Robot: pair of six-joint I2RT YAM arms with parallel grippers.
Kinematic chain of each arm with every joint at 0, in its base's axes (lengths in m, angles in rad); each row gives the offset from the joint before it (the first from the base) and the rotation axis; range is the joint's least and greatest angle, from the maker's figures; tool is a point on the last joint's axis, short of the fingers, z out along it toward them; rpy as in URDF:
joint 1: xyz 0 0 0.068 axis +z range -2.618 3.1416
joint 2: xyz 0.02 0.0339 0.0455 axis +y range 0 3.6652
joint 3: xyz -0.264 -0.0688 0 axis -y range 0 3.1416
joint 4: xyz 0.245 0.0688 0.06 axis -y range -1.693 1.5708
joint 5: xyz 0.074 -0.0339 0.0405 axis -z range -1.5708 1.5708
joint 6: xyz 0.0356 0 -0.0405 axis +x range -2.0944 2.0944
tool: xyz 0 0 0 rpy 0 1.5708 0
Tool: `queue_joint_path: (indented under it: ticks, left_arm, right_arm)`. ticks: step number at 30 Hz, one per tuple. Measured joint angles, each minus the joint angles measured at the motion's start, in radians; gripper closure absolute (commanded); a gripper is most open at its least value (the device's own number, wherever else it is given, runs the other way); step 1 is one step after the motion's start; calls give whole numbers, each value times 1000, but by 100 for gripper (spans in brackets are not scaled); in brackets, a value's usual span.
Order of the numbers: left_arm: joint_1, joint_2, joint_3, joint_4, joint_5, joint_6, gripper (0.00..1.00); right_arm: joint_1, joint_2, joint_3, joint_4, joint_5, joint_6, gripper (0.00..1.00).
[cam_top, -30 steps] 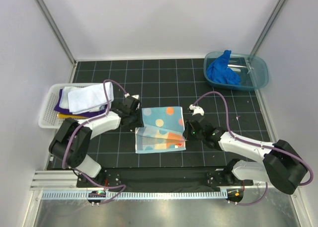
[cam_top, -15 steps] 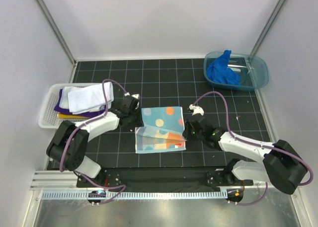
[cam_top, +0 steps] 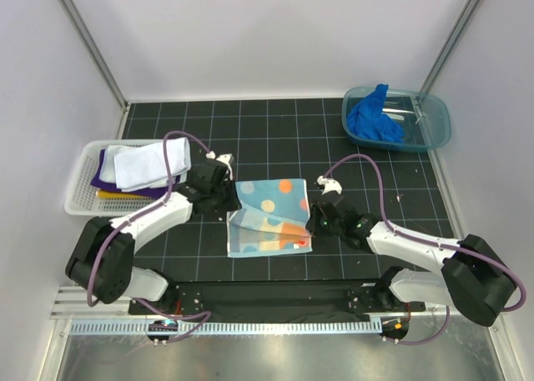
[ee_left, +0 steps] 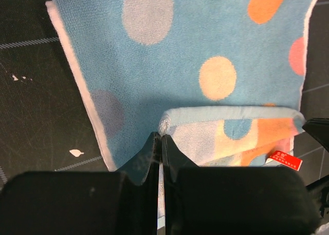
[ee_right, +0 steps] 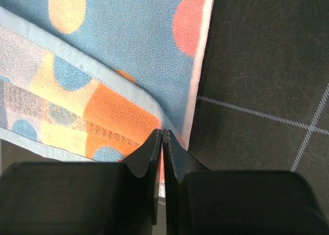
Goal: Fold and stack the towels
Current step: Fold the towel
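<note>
Corners of spotted towel (cam_top: 271,202) hidden inside clamped left gripper (ee_left: 160,138) and right gripper (ee_right: 162,133)

Your spotted towel (ee_left: 205,50) is soft looped terry cloth, matt and nubbly, with a smoother woven hem. The mat (cam_top: 275,131) under it is matt black, faintly scuffed and flecked with lint. You have a basket (cam_top: 78,201) of white plastic mesh, a tub (cam_top: 437,134) of glossy translucent plastic, a front plate (cam_top: 250,361) of dull brushed metal, and matt black fingers (ee_left: 149,163) on the left gripper (ee_left: 160,140)

White basket (cam_top: 78,194), teal tub (cam_top: 432,129)
</note>
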State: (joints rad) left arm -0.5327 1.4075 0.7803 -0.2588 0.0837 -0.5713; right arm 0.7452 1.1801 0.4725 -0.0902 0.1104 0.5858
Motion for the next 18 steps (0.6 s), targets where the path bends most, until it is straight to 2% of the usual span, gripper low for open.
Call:
queue_joint_path:
  ticks: [6,18]
  left_arm:
    - [0,-79,-56,9,17,0,94]
    - [0,-218,-264,104,66,-9,92]
  right_arm:
    - [0,-5,-11,11,-19,2,89]
    - [0,-27,-26,15,-47,8,89]
